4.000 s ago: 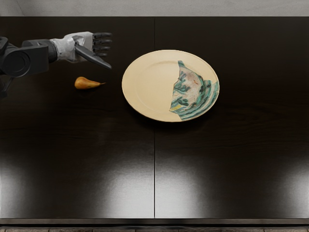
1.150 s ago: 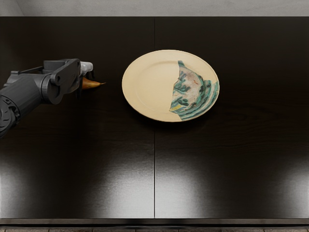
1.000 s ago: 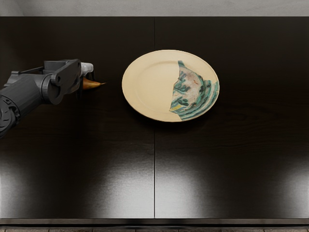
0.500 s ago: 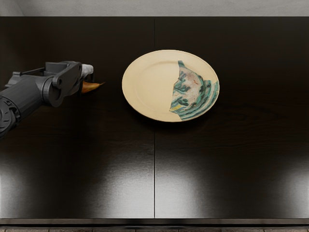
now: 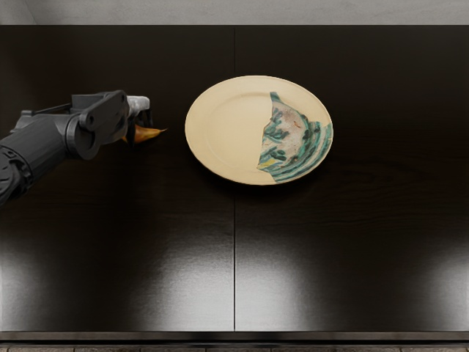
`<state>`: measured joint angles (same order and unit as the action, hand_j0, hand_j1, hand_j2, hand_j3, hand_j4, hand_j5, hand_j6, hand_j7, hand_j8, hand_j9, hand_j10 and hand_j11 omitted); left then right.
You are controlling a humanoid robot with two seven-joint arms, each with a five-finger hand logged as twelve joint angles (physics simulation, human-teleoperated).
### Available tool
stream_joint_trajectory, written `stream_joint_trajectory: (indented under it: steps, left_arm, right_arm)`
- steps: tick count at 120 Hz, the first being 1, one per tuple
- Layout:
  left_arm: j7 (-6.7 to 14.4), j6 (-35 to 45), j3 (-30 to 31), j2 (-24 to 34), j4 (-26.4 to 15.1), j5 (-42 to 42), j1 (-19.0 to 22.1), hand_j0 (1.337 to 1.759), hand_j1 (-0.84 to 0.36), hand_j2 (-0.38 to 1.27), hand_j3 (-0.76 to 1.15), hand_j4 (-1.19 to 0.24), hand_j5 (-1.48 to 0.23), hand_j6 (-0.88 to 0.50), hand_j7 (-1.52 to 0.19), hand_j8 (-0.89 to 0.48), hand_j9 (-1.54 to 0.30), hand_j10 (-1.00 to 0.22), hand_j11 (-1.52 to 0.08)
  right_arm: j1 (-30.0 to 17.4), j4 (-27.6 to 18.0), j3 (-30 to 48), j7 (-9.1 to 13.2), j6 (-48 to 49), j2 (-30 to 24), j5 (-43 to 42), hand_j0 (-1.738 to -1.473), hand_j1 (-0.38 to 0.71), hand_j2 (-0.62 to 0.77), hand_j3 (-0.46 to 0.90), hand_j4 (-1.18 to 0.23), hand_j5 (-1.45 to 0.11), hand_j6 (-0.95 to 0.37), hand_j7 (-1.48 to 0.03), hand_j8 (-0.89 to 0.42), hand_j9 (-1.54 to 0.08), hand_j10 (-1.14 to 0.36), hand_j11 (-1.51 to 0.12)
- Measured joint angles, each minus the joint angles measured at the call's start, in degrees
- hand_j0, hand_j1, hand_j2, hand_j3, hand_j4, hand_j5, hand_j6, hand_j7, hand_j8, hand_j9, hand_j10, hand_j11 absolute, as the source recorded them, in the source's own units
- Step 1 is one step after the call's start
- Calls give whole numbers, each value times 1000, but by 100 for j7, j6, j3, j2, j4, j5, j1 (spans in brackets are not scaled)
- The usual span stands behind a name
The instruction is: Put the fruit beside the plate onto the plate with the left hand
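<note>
Hidden behind the left hand (image 5: pixel 136 110): all of the fruit (image 5: pixel 152 133) but its pointed orange tip. Cut off at the picture's left edge: the left arm (image 5: pixel 37 143) above the forearm. Impossible to tell whether fruit touches table (image 5: pixel 146 242).

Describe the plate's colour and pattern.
Cream plate, with a teal-green striped patch on its right; head view.

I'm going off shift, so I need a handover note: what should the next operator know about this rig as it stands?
Left hand: over the pear; the wrist hides whether it grips.
Right hand: not in view.
Pear: on the table, left of the plate, apart from it.
Done: the left hand is at the pear.
Left: confirm the grasp, lift, carry right, set the pear on the plate.
</note>
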<state>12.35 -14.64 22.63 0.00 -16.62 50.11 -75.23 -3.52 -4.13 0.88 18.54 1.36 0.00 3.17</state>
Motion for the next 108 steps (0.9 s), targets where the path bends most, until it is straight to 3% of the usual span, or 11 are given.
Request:
stream_joint_trajectory:
  steps: [53,108]
  left_arm:
    - [5,293,-463,0,35,-317,158,1658,-112,85,0,-386,-503,-387,-503,-388,-503,-387,-503]
    - [8,277,-529,0,26,-294,220,1657,-298,116,0,-528,-719,-548,-718,-550,-718,-550,-718]
  right_arm:
    - [0,0,0,0,0,0,0,-1658,-349,0,0,-1,0,-1,0,-1,0,-1,0]
    - [0,0,0,0,0,0,0,-1658,-349,0,0,-1,0,-1,0,-1,0,-1,0]
